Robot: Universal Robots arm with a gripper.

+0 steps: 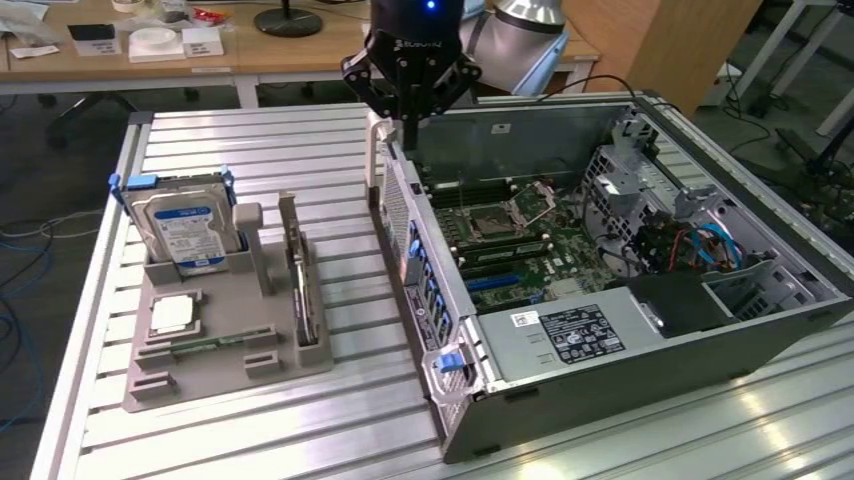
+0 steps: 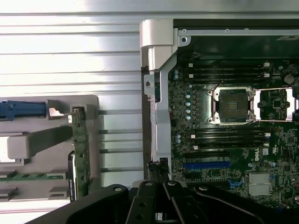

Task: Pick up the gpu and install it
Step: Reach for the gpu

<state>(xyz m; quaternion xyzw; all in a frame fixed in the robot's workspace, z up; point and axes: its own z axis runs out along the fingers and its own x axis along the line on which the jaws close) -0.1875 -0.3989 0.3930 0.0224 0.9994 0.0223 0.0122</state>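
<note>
Fingers [image 1: 404, 115]: clenched, empty, above grey computer case [image 1: 641, 365].
Thin green-and-black gpu card [image 1: 302, 290]: stiff, light, fragile; top edge judged best gripped.

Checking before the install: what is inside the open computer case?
A motherboard with an empty CPU socket, a blue slot, a labelled power supply and cables. The drive cage covers whatever lies beneath it.

"DELL" lettering, printed white on the green motherboard [image 2: 233, 128]
</note>
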